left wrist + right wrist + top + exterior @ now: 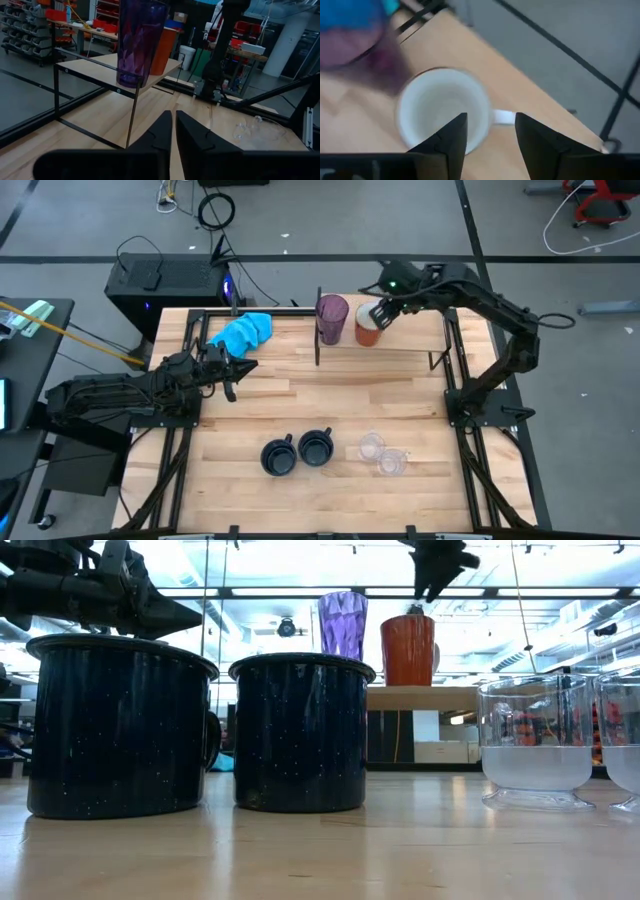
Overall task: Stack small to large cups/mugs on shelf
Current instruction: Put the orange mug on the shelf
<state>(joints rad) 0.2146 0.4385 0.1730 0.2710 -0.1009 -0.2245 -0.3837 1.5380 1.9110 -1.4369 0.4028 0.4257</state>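
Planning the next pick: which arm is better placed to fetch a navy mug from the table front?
Left, probably. Its claw is shut and idle over the table, nearer the navy mugs. The right claw is open above the orange mug on the shelf.

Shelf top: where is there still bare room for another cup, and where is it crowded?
The light wood shelf is bare from the orange mug with white inside to its right-arm end. Its other end is crowded: the translucent purple tumbler stands beside the mug, the open right gripper above it. The left gripper, shut, waits beside the bright blue cloth.
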